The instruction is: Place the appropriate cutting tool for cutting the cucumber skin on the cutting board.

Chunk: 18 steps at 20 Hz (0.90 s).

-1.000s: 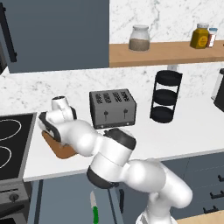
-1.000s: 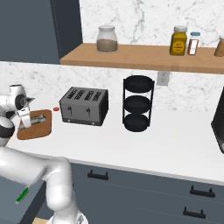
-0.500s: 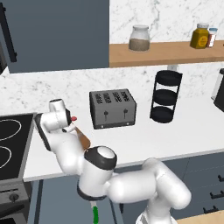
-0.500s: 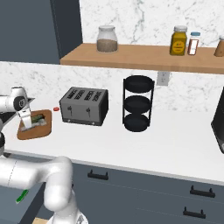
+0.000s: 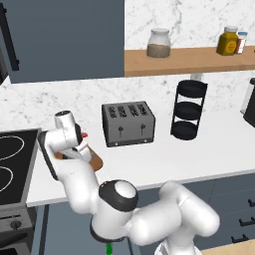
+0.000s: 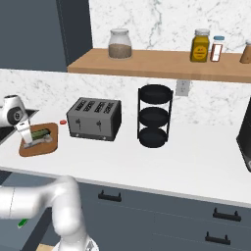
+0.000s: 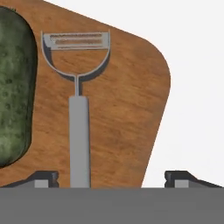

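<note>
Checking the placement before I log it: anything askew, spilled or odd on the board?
Nothing stands out. The peeler lies flat on the cutting board beside the cucumber, apart from it. The gripper is open, its tips either side of the handle, not touching. No spill or damage.

Glossy white rounded arm (image 5: pixel 164 224), dark joints.

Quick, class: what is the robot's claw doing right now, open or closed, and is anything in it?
Claw: open, holding nothing; the peeler lies between its fingertips on the cutting board, beside the cucumber.
</note>
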Available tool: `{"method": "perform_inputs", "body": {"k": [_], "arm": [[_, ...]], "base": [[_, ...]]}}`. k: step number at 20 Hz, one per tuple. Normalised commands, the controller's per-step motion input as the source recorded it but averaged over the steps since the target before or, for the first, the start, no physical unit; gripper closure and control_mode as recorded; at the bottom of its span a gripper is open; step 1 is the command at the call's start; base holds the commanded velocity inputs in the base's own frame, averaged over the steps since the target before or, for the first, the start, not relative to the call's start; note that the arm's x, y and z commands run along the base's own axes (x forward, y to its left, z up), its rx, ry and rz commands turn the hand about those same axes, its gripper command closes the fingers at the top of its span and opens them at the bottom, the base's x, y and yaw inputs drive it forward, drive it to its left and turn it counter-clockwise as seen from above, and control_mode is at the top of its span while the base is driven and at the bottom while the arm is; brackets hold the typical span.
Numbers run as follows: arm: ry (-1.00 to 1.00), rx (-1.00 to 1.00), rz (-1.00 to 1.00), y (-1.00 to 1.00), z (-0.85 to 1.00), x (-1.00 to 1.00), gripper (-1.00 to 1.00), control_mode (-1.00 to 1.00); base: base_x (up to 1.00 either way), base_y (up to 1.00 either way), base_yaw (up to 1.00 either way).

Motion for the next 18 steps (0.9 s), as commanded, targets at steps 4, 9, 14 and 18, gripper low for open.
{"method": "perform_inputs", "body": {"k": [4,9,14,18], "arm": [[-0.23,0.00,0.00,-0.44,0.42,-0.46,-1.00,-1.00],[-0.12,0.01,-0.02,-0.70,0.59,-0.31,-1.00,-1.00],[-0.02,0.06,-0.03,-0.97,0.56,-0.24,-1.00,-1.00],[0.00,0.16,-0.07,-1.00,0.32,-0.33,-1.00,-1.00]], "base": [[0.00,0.00,0.00],[0.00,0.00,0.00],[0.00,0.00,0.00],[0.00,0.00,0.00]]}}
